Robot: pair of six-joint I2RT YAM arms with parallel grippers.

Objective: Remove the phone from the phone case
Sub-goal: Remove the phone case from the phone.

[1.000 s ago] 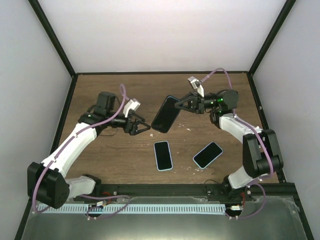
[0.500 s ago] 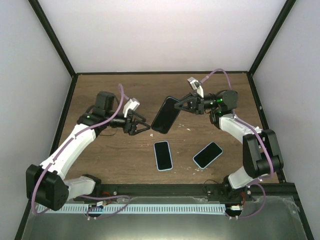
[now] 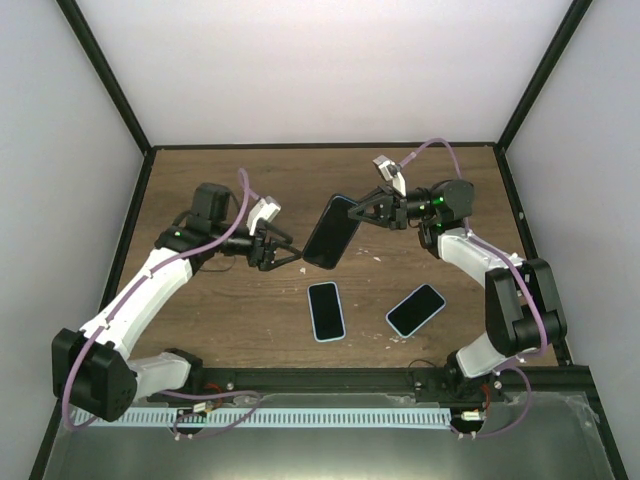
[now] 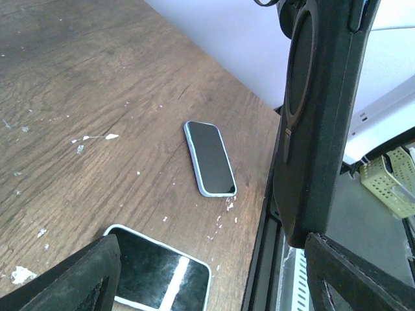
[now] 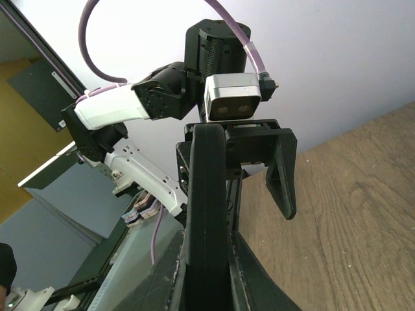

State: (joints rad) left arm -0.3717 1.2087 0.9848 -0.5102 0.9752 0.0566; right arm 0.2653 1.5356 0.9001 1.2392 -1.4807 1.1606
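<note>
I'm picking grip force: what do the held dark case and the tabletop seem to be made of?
The dark case looks like matte black plastic or silicone: little glare, rounded edges, a moulded ring on its back. The tabletop looks like brown wood or wood-grain laminate, matte, with grain lines and white flecks.

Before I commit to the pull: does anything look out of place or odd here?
Only white flecks scattered on the wood table. The two blue-edged phones lie flat; the cased phone is held off the table in the right pincer, left pincer open near its lower end.
</note>
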